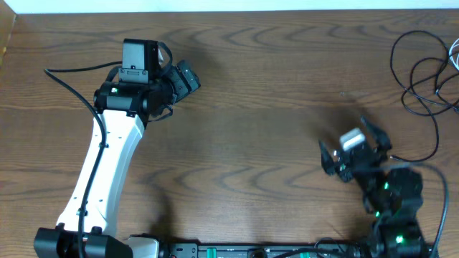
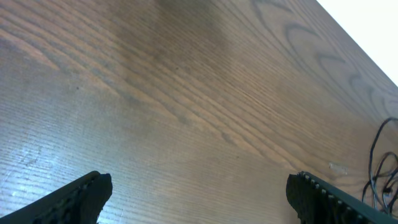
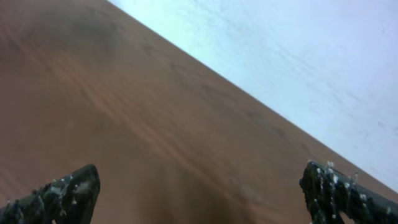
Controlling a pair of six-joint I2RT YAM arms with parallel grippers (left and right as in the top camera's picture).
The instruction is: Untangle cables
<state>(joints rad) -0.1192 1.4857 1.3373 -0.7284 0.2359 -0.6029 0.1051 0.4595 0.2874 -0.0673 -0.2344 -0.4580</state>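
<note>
The left end effector (image 1: 185, 77) and right end effector (image 1: 351, 145) gape empty over the wood-grain table (image 1: 272, 86); cables (image 1: 410, 89) lie far right.

Cut-offs and blur, all three views.

Overhead, upper right: the cables (image 1: 424, 80) run off the right edge; plug tips too small to make out, strand crossings not separable. Left wrist view, lower right corner: cables (image 2: 373, 162) clipped by the frame; the left gripper (image 2: 199, 190) shows only finger ends, fingers (image 2: 78, 198) cut by the bottom edge. Right wrist view soft throughout; the right gripper (image 3: 199, 186) clipped likewise. Overhead, lower left: the left arm (image 1: 107, 165) base cut off.
</note>
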